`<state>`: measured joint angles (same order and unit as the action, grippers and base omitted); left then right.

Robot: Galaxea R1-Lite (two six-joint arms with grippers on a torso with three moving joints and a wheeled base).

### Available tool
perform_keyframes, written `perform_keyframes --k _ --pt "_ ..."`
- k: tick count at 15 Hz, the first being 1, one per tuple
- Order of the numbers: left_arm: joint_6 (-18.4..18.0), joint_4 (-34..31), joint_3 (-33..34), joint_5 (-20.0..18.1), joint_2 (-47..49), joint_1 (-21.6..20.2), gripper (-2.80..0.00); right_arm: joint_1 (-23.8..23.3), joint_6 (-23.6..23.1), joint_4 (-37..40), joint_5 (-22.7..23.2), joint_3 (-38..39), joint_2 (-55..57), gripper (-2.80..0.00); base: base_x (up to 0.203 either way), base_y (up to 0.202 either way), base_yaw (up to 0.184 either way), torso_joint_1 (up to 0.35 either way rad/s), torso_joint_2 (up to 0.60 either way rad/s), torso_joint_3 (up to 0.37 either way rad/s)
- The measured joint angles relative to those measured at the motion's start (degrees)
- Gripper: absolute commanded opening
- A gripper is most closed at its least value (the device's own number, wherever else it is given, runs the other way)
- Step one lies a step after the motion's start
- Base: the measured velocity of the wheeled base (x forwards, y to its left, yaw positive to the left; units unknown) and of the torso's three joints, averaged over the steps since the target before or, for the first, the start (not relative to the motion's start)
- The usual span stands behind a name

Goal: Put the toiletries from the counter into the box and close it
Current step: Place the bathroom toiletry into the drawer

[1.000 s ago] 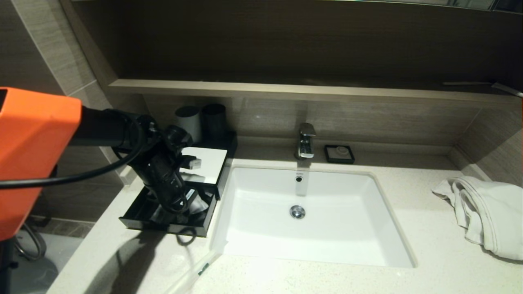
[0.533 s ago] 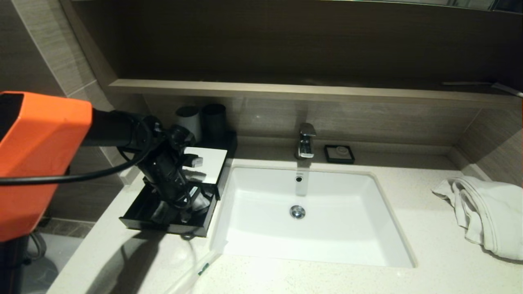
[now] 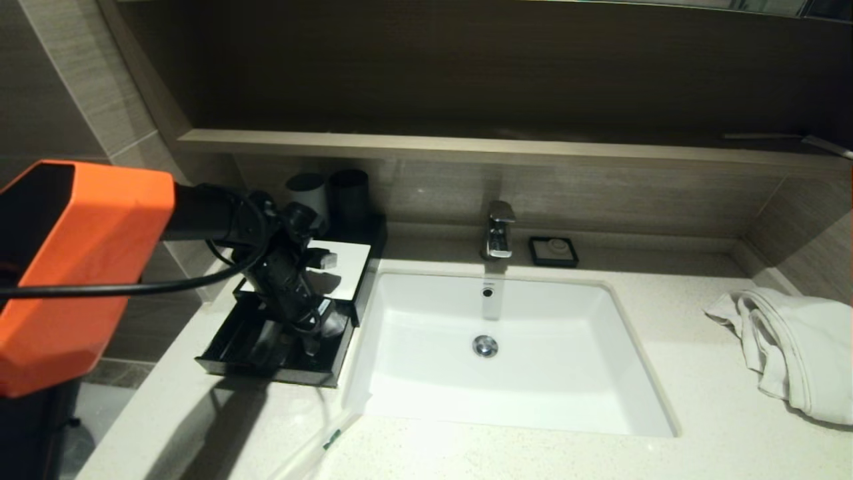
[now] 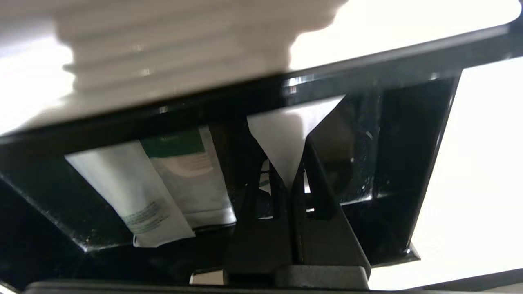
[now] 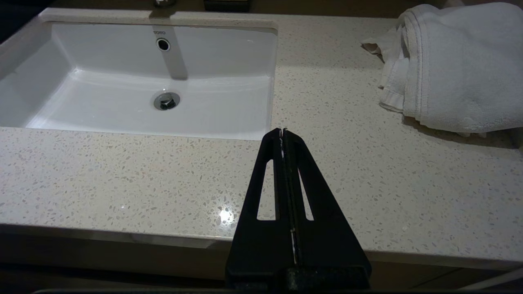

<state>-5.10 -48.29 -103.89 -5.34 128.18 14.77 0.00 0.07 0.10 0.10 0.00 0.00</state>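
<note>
While the drawer stands pulled out, the left arm is the only one working.

Change: left claw (image 3: 313, 343) has moved from the drawer's middle toward its right end and a little further back toward the box body; the orange arm housing sits a little lower and further in than a second ago.
Left claw: fingers pressed together, tips down inside the drawer (image 4: 392, 163), a white packet pinched between them.
Right claw: (image 5: 282, 132) parked high at the front edge of the worktop (image 5: 122, 175), fingers fully together, holding nothing.
Box: (image 3: 343, 263) one, on the worktop just left of the basin (image 3: 400, 373), white top panel, drawer open toward the front.
In the drawer: two sachets (image 4: 135, 192) lying side by side with green marks, plus the white packet (image 4: 282, 139) by the claw tips, so three items countable from the left wrist view.
Still on the worktop: one long sachet (image 3: 320, 443) at the front edge, near the basin's front-left corner, well apart from the box (unchanged from before).
Cups: two behind the box, one pale (image 3: 308, 192), one dark (image 3: 351, 190).
Others: one tap (image 3: 500, 230), one soap dish (image 3: 553, 251), one towel (image 3: 793, 347) far right.
</note>
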Motion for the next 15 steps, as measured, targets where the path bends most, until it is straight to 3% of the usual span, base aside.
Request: perform_keyframes --k 8,9,15 --pt "1.6 0.1 -2.8 0.0 0.9 0.0 -2.80 0.0 0.0 0.0 0.0 0.0 0.0 -2.80 0.000 0.000 0.000 0.000 0.00 0.000" --pt "1.7 0.0 -2.9 -0.1 0.8 0.0 0.00 0.0 0.0 0.0 0.0 0.0 0.0 -2.80 0.000 0.000 0.000 0.000 0.00 0.000" --pt "3.6 0.0 -3.1 0.0 0.2 0.0 0.00 0.0 0.0 0.0 0.0 0.0 0.0 -2.80 0.000 0.000 0.000 0.000 0.00 0.000"
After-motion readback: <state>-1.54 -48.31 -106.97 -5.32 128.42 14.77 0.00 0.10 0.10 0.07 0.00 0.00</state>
